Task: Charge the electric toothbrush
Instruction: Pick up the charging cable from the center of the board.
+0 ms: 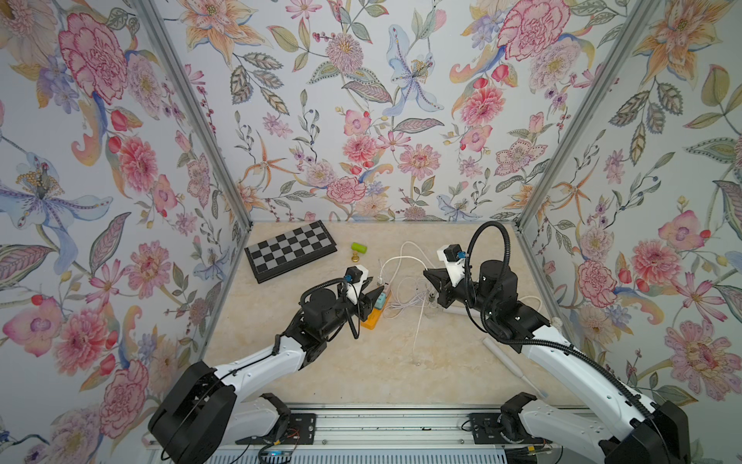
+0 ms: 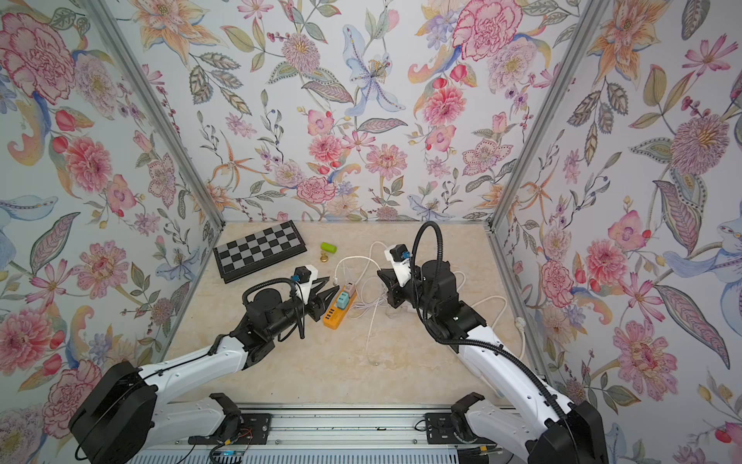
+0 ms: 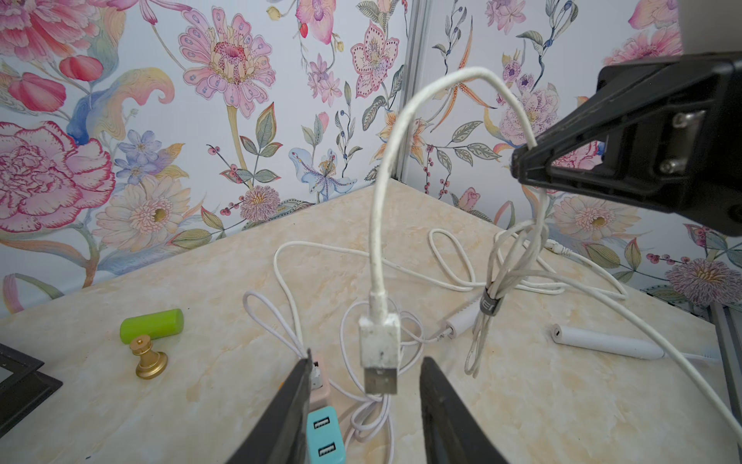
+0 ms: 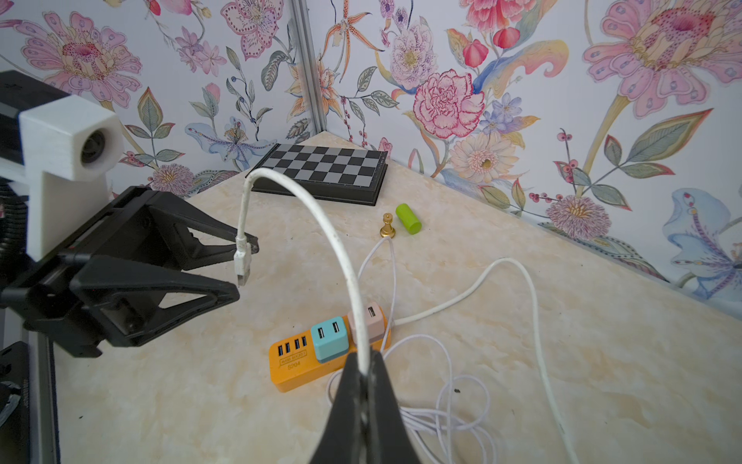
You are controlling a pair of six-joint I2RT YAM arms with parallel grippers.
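My right gripper (image 4: pixel 365 355) is shut on a white charging cable (image 4: pixel 321 217), held up above the table. The cable arcs over and its USB plug (image 3: pixel 379 353) hangs between the fingers of my left gripper (image 3: pixel 367 357). Those jaws stand open, with a gap on each side of the plug. Below lies an orange power strip (image 4: pixel 297 361) carrying a teal adapter (image 4: pixel 329 337) and a pink adapter (image 4: pixel 371 317). The white electric toothbrush (image 3: pixel 602 345) lies flat on the table by the right wall, also seen in a top view (image 1: pixel 508 361), apart from both grippers.
A folded chessboard (image 1: pixel 291 251) sits at the back left, with a green cylinder (image 1: pixel 358 247) and a gold pawn (image 1: pixel 355 257) beside it. Loose white cable loops (image 1: pixel 405 301) lie between the arms. Flowered walls close in three sides.
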